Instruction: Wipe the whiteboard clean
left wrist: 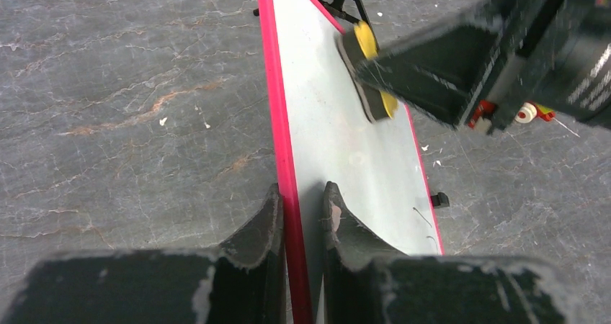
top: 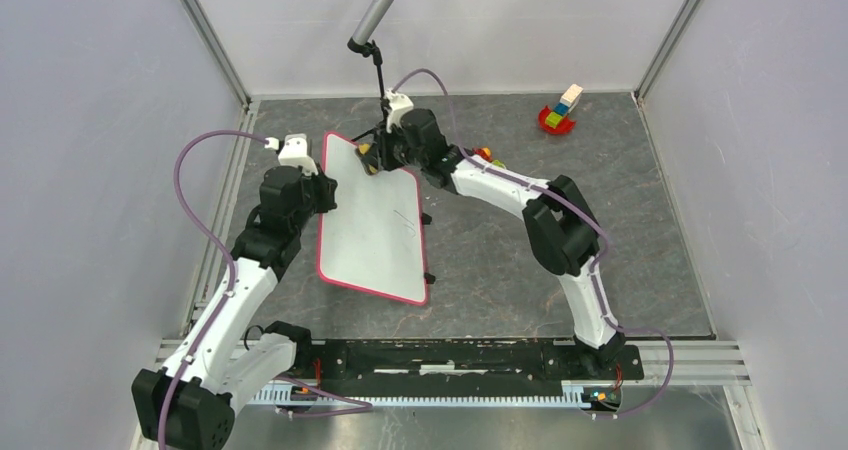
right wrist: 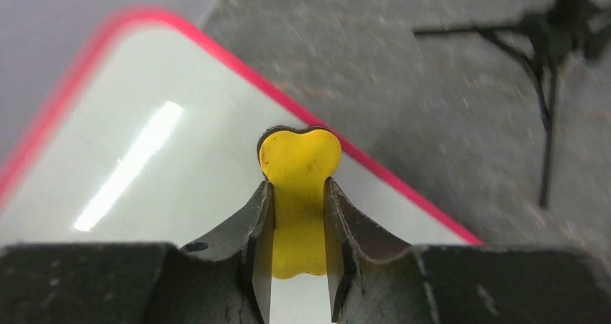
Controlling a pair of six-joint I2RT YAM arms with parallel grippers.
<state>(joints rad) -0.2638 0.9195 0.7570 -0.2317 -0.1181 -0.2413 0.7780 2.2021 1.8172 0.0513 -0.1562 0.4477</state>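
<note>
The left gripper (top: pixel 322 192) is at the left long edge of the whiteboard (top: pixel 375 230), about a third of the way down from the far end. In the left wrist view the left gripper (left wrist: pixel 302 209) is closed narrow on the red-pink rim, one finger outside the edge and one on the white face. This edge is lifted off the table (top: pixel 600 220).

The whiteboard lies lengthwise, near to far, between the two arms. Faint black marks (top: pixel 410 220) remain near its right edge, beside a black clip (top: pixel 425 218).

At the far end of the board, a yellow eraser (top: pixel 368 155) rests with its dark pad against the white face, near the middle of the far edge. The right gripper (right wrist: pixel 299 194) clamps the eraser (right wrist: pixel 299 158) at its narrow waist, reaching in from the right over the rim.

Well apart, at the far right of the table, stands a small pile of coloured toy blocks (top: pixel 560 112).
</note>
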